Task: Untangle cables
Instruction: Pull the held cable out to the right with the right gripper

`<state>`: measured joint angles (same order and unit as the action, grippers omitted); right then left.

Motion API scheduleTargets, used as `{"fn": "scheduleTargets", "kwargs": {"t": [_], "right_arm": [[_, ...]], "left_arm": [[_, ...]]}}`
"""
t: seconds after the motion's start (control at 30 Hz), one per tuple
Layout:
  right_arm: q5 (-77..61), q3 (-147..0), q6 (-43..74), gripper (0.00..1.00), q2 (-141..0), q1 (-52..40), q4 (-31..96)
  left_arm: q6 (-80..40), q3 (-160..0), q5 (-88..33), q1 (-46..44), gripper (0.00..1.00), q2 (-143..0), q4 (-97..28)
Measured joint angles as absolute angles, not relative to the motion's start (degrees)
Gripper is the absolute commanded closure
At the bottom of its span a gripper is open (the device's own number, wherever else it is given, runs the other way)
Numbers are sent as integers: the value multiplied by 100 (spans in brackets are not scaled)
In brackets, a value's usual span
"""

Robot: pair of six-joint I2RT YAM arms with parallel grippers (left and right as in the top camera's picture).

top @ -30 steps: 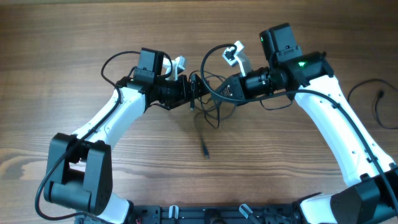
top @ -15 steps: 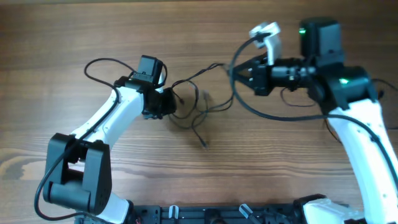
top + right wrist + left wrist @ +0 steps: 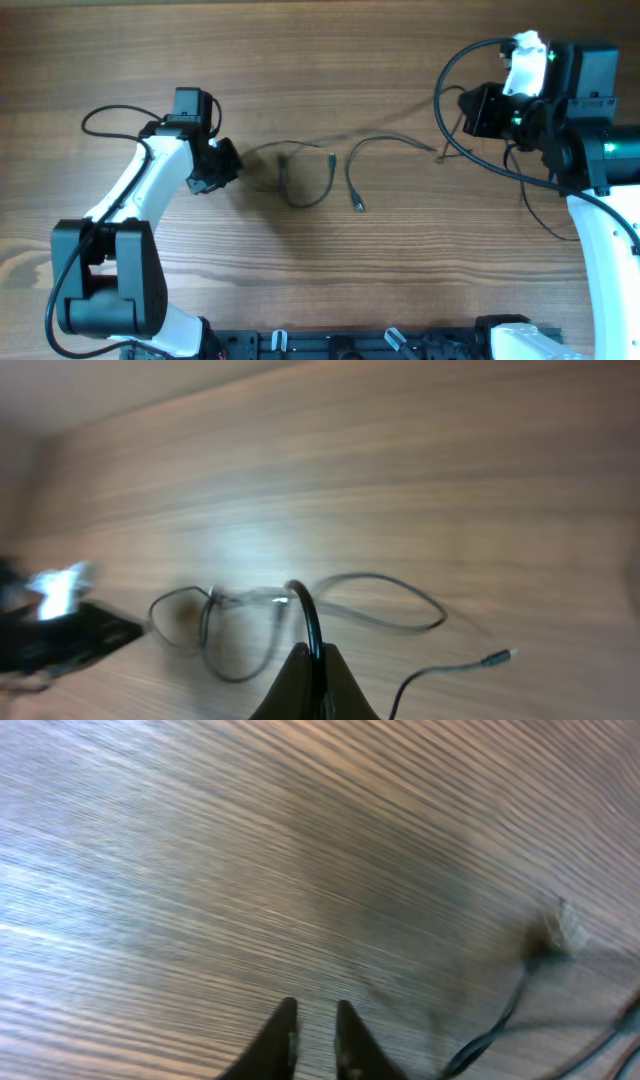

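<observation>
The cables (image 3: pixel 330 170) lie spread mid-surface (image 3: pixel 320 60), mostly apart, though loops seem to overlap at left. Right fingers (image 3: pixel 308 665) pinch one cable; left fingers (image 3: pixel 315 1040) are nearly closed, holding nothing visible.

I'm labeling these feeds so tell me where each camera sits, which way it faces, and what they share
Overhead: fixed above the table, looking straight down on both arms and the cables spread between them.
Left wrist: on the left arm, angled low over blurred wood; the left pincer tips show, nearly together.
Right wrist: on the right arm, looking low across the table toward the cables; the right pincer is closed on a strand.
Shared: overhead and right wrist both show the cable loops and a loose plug end.
</observation>
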<state>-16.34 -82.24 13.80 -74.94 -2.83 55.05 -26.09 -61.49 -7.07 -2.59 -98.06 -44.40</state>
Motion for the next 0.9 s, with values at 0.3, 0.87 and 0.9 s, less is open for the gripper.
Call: {"fn": "scheduleTargets", "kwargs": {"t": [0.3, 0.87, 0.9], "right_arm": [[-993, -8224, 1404, 96, -7758, -283, 6036], [-2290, -8224, 255, 96, -8040, -285, 5784], [-1911, -8224, 392, 96, -8040, -292, 5795]], "left_arm": [[-2617, -6149, -1275, -115, 96, -9806, -4431], [-2613, -6149, -2609, -563, 37, -9806, -4130], [-2604, -6149, -2626, -661, 36, -9806, -4038]]}}
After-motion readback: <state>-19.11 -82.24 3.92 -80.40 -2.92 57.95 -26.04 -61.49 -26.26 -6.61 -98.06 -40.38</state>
